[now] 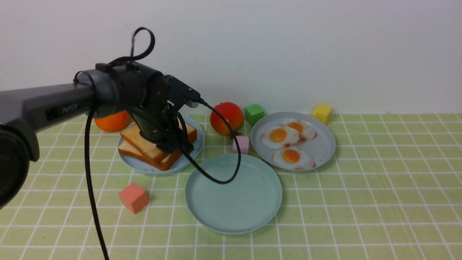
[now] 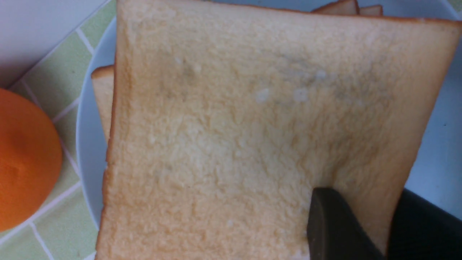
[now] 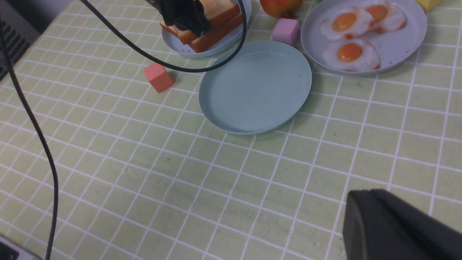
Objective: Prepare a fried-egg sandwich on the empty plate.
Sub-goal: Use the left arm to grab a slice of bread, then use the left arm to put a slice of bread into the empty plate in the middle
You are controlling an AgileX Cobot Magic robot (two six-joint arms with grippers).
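Two toast slices are stacked on a light-blue plate [image 1: 197,144]. My left gripper [image 1: 169,146] is down on the top toast slice [image 1: 131,135]. In the left wrist view one finger [image 2: 335,224] presses on the top toast slice's [image 2: 234,126] face and the other lies past its edge, so the gripper [image 2: 362,202] is closing on that edge. The mint-green plate [image 1: 233,195] in front is bare. Three fried eggs [image 1: 278,135] lie on the grey plate [image 1: 326,144]. My right gripper [image 3: 371,193] hangs shut above the table, holding nothing.
An orange [image 1: 112,122] sits behind the toast plate, touching distance from it. A red-yellow fruit [image 1: 226,117], green cube [image 1: 254,113], pink cube [image 1: 241,144] and yellow cube [image 1: 322,112] stand near the plates. A red cube [image 1: 133,197] lies front left. The arm's black cable [image 1: 231,173] droops over the mint plate.
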